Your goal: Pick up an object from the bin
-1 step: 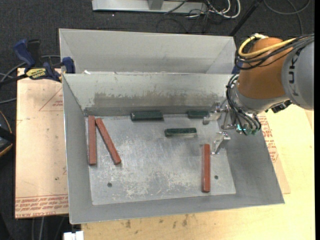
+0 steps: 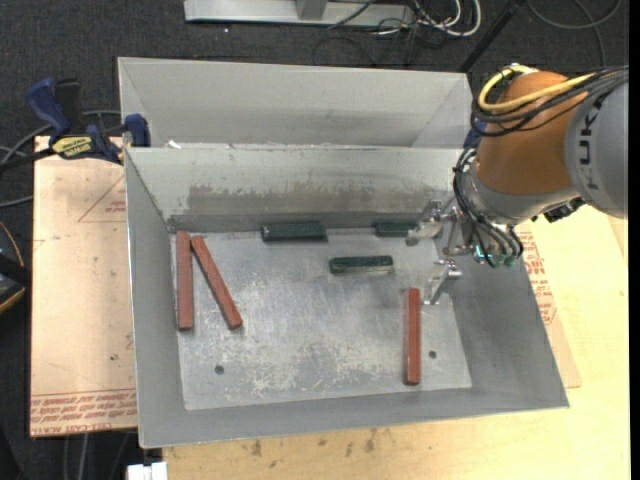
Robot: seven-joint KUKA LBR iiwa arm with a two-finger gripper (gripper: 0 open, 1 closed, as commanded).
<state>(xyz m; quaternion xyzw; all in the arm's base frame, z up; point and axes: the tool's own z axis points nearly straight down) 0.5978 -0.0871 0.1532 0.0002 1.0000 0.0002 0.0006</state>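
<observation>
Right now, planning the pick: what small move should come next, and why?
Probably shift the gripper slightly toward the front of the bin, over the red bar: its end lies beside the gripper on open floor, while the nearest dark green bar hugs the back wall.

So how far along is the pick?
Done: nothing, every bar lies on the bin floor. In hand: the gripper sits at the right, by the upper end of the red-brown bar. Left: grasping a bar and lifting it out.

Dark speckled floor beyond my bin's far and left sides. Beyond far edge: grey metal stand foot, tangle of cables. Light even, shadows soft.
</observation>
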